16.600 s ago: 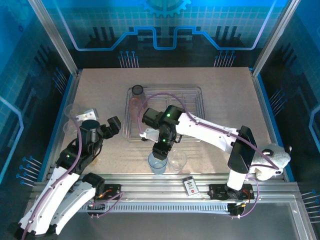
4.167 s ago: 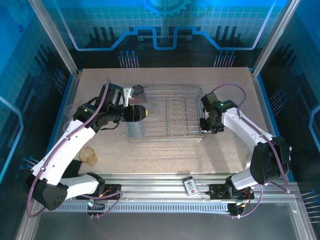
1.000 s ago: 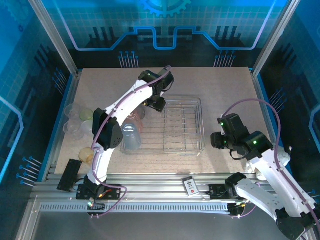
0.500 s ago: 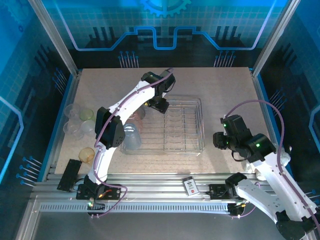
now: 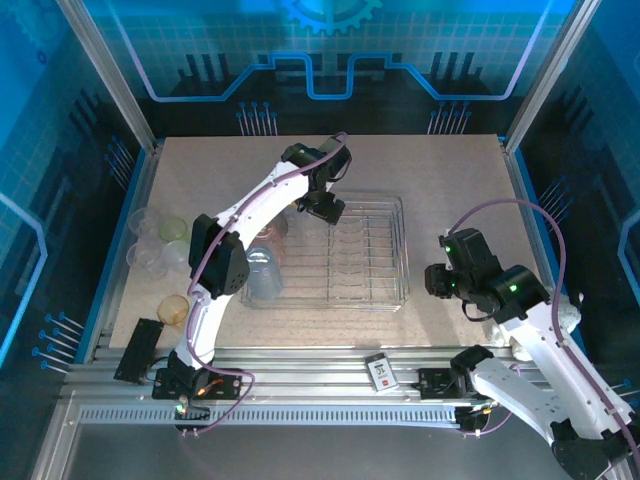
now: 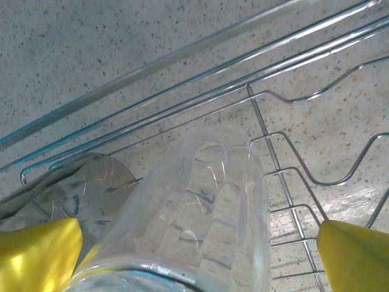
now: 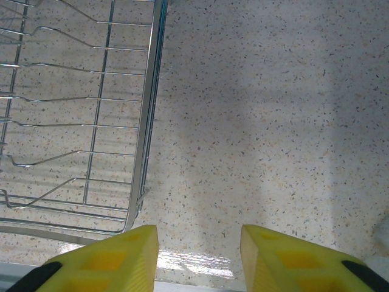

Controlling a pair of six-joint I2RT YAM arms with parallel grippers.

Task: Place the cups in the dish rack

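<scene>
The chrome wire dish rack (image 5: 404, 245) lies mid-table. My left gripper (image 5: 323, 206) hangs over its far left corner, jaws spread wide. In the left wrist view a clear cup (image 6: 200, 207) lies on the rack wires (image 6: 262, 125) between the yellow fingers (image 6: 355, 258), which stand apart from it; a smoky grey cup (image 6: 79, 188) lies beside it. A pale blue cup (image 5: 262, 276) and a pinkish cup (image 5: 276, 226) stand in the rack's left side. My right gripper (image 5: 438, 281) hovers open over bare table right of the rack (image 7: 149, 91), its fingers (image 7: 106, 261) holding nothing.
Several loose cups (image 5: 158, 242) cluster at the table's left edge, with an amber one (image 5: 173, 308) nearer the front. A small black-and-white card (image 5: 380, 372) lies on the front rail. The left arm reaches over the rack's left side.
The left gripper's jaws are still spread wide, and it has moved right, over the rack. The right arm has moved right, away from the rack.
</scene>
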